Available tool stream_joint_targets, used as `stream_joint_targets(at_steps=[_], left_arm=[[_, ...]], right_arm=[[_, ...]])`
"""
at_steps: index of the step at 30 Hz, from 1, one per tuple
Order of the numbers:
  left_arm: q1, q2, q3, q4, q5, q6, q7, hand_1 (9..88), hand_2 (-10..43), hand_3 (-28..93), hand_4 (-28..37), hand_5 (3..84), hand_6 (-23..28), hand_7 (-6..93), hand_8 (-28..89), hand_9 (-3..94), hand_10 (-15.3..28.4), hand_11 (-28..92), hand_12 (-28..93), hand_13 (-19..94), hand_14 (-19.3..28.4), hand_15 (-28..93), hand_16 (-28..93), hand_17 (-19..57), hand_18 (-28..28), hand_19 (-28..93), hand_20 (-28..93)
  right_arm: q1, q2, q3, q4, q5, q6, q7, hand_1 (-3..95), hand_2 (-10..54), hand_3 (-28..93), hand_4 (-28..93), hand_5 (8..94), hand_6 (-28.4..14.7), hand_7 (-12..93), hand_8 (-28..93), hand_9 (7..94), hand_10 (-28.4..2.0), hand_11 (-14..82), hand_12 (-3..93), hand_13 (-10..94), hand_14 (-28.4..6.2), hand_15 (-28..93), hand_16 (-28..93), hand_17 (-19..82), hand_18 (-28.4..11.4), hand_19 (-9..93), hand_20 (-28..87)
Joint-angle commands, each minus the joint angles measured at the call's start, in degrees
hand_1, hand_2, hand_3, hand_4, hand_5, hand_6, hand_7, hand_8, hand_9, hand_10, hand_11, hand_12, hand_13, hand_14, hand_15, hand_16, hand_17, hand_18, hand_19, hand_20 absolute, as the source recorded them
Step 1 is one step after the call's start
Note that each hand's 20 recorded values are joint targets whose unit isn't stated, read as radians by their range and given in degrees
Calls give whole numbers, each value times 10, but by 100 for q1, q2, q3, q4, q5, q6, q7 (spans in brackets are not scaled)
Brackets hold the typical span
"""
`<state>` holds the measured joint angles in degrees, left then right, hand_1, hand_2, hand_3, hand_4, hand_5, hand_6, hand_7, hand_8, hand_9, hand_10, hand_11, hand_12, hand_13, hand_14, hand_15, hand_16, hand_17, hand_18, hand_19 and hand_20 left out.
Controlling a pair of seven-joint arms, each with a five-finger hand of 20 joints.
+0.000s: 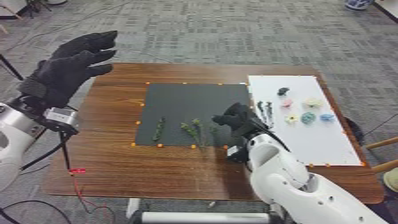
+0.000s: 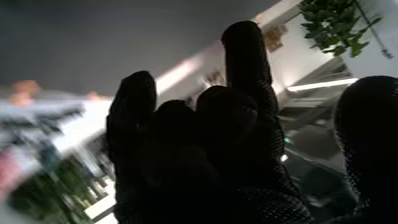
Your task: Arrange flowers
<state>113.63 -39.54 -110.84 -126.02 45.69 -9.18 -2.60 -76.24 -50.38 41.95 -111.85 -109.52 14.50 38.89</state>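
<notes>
brown wooden table (image 1: pixel 102 165), with dark mat (image 1: pixel 195 97) at centre and white board (image 1: pixel 338 145) at right. left hand (image 1: pixel 75 62), raised at the left: black fabric glove, fingers spread loosely and gently bent, grip empty. right hand (image 1: pixel 235 120), above the near right part of the dark mat, beside the white board: black glove; in the right wrist view, some fingers extended, others bent between them, thumb well apart, with whether anything is held impossible to tell. green sprigs (image 1: pixel 189 131) on the near part of the mat, slender and feathery, roughly upright in the head view, some close together and one farther left. dark stems (image 1: pixel 269 112) on the board's left side, thin, side by side. dark green sprig (image 1: pixel 282 91) at the board's far left, compact and leafy. flower heads on the board, loosely grouped: cream (image 1: pixel 312 102) and pink (image 1: pixel 287 103) farther; teal (image 1: pixel 307 118), blue (image 1: pixel 327 117) and pale yellow (image 1: pixel 291 118) nearer; ruffled, rounded, the teal fullest. red tag (image 1: pixel 78 170) at the table's near left, markings too small to read. small orange markers (image 1: pixel 161 145) along the mat's edges.
</notes>
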Motion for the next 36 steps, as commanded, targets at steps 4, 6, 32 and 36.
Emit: stream_joint_targets(at_steps=[4,6,32,36], left_arm=[[37,-28,-32,-50,-33,74,28,254,-93,631,-283,190,14,200,-90,114,78,205,190,32,106,374,-57,-121,194,332,106],[48,-16,-55,-61,-32,66,16,253,-93,631,-283,190,14,200,-90,114,78,204,189,32,106,374,-57,-121,193,331,106],[-103,10,41,-26,-31,81,35,253,-93,629,-283,190,14,198,-89,114,77,202,191,32,105,372,-58,-121,193,330,106],[-147,23,68,-12,-30,73,46,253,-93,630,-283,190,14,199,-89,114,77,203,191,32,106,372,-58,-121,193,330,106]], right_arm=[[-533,437,724,-592,125,-1711,-1024,210,56,850,-156,762,-7,290,-58,778,-125,598,509,744,-123,823,460,316,-209,789,397],[-442,577,589,-601,38,-1672,-1161,228,53,896,-111,759,-5,277,41,758,-127,603,517,731,-127,824,467,307,-210,775,415],[562,225,-486,23,-175,-1668,-1131,223,70,932,-62,694,-7,196,-116,747,-124,527,653,696,-134,825,474,285,-213,754,438],[663,142,-594,82,-327,-1638,-1084,219,69,932,-81,686,-22,188,-113,741,-125,539,639,696,-133,825,471,286,-212,754,437]])
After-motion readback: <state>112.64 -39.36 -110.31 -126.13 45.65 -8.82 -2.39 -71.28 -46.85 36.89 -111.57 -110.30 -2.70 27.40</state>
